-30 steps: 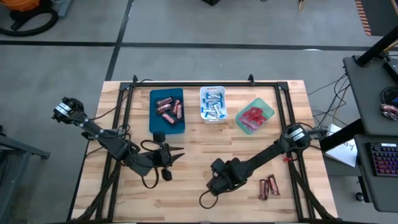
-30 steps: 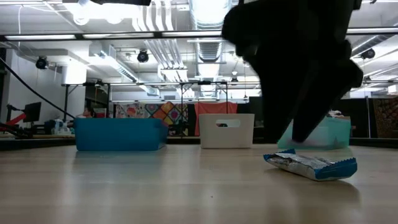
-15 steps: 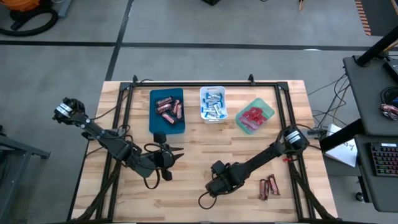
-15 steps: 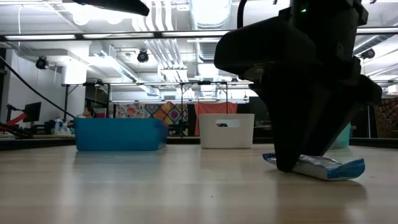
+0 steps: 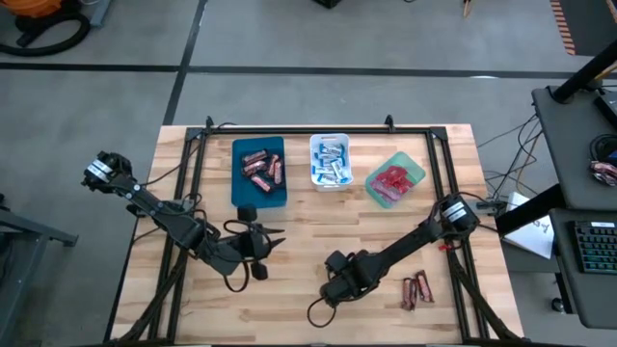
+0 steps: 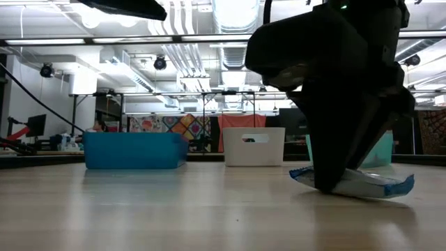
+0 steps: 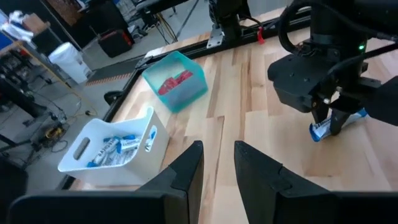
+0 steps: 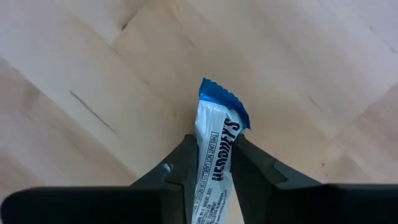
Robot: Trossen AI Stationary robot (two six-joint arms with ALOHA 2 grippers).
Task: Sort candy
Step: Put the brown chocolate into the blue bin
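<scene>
Right gripper (image 8: 214, 171): pinching a blue-and-white candy bar (image 8: 217, 146) between its two fingers, low on the table (image 5: 308, 231).
Candy bar: lying on the wood, its blue crimped end sticking out past the fingertips.
Left gripper (image 7: 216, 168): hovering well off to the side of the right one, fingers slightly parted, gripping nothing.
Trays: the blue tray (image 5: 258, 172), white tray (image 5: 330, 161) and green tray (image 5: 395, 179) are sitting far beyond the right gripper, each holding candy.
Loose candy: dark red bars (image 5: 416, 290) are lying just beside the right arm.
</scene>
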